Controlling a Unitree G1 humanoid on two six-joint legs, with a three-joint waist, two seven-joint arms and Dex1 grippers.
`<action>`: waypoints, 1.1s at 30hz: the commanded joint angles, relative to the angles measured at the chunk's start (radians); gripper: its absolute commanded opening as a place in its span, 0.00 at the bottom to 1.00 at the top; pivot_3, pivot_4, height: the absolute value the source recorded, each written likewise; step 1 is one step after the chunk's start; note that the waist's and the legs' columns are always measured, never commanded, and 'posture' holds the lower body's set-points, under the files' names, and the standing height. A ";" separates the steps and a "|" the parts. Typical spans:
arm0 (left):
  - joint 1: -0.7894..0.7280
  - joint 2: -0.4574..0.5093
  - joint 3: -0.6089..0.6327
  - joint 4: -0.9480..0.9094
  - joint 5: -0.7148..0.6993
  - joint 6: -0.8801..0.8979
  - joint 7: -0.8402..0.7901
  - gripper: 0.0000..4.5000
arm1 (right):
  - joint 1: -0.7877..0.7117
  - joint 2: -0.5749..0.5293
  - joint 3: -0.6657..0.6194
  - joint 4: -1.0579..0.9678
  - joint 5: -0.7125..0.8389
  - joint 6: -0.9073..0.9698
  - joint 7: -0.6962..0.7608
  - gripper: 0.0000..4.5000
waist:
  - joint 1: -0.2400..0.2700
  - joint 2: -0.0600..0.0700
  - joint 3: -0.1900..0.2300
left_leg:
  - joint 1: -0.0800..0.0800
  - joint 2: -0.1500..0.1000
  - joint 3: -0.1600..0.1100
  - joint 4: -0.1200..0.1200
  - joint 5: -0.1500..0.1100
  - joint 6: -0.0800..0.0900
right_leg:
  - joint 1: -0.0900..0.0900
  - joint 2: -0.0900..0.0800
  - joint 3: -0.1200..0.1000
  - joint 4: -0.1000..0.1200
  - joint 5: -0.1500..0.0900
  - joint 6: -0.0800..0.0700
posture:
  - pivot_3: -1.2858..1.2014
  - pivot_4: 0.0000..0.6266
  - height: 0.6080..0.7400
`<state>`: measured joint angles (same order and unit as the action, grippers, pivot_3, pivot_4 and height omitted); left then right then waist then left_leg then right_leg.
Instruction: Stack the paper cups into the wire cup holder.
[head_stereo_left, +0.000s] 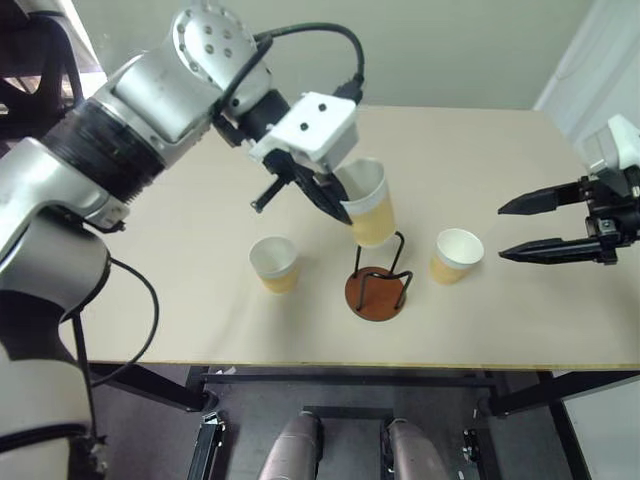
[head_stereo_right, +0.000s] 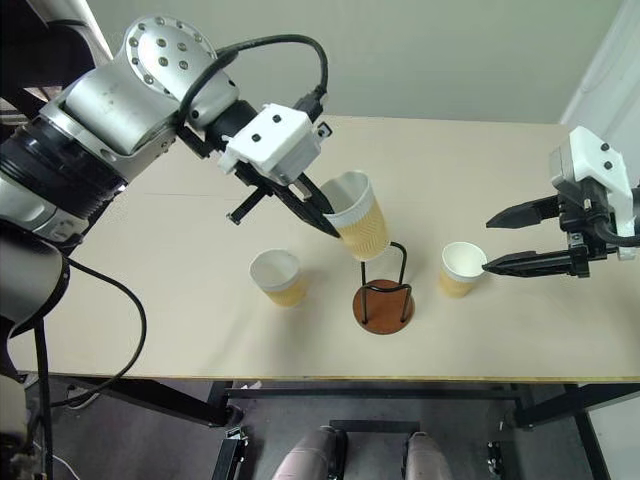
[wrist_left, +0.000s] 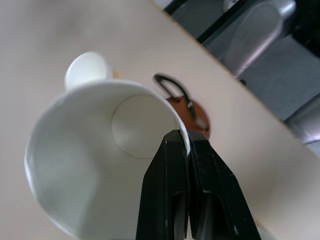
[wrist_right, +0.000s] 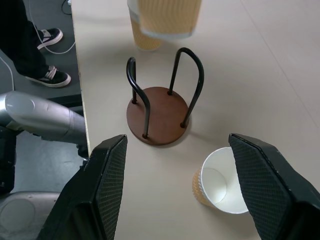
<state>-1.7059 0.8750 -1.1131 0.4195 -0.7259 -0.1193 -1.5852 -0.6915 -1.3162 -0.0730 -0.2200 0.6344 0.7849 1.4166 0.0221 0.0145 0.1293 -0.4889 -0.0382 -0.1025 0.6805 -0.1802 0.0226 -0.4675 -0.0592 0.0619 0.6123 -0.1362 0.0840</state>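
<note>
Left eye view: left tool (head_stereo_left: 338, 207) pinches a ribbed paper cup's (head_stereo_left: 368, 212) rim; right tool (head_stereo_left: 510, 232) gapes.

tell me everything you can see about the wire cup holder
The wire cup holder is a small stand: a round reddish-brown disc base, wood-like, flat on the pale table, with two thin black wire loops rising upright from it. It is empty. It stands near the table's front edge between two loose paper cups, touching neither. A third cup, held tilted by the left gripper at its rim, hangs just above the loops; whether it touches them is unclear.
</note>
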 joint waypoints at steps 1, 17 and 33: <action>-0.025 0.013 0.000 -0.036 -0.040 0.011 -0.029 0.00 | -0.027 -0.032 -0.032 -0.001 0.009 0.003 0.020 0.73 | 0.000 0.000 0.000 | 0.000 0.000 -0.001 0.000 0.000 0.000 | 0.000 -0.001 0.000 0.000 0.000 0.000 | 0.52 0.24 1.00; 0.012 -0.011 -0.053 -0.003 0.022 -0.075 -0.029 0.00 | -0.029 -0.039 -0.036 -0.023 0.015 0.031 0.016 0.73 | 0.002 0.001 0.000 | -0.001 0.000 -0.001 -0.002 -0.002 -0.001 | -0.001 -0.001 -0.001 -0.002 -0.003 0.002 | 0.52 0.24 1.00; 0.033 -0.066 -0.065 0.071 0.091 -0.151 -0.029 0.00 | -0.038 -0.028 -0.029 -0.026 0.011 0.029 0.004 0.73 | 0.004 0.001 0.000 | -0.002 -0.001 -0.001 -0.001 -0.003 0.000 | 0.000 -0.001 -0.001 -0.002 -0.003 0.002 | 0.52 0.24 1.00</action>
<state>-1.6643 0.8066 -1.1958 0.4832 -0.6371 -0.2496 -1.5852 -0.7130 -1.3357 -0.0727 -0.2392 0.6364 0.8145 1.4237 0.0257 0.0158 0.1294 -0.4903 -0.0393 -0.1023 0.6789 -0.1837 0.0225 -0.4677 -0.0589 0.0594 0.6105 -0.1394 0.0862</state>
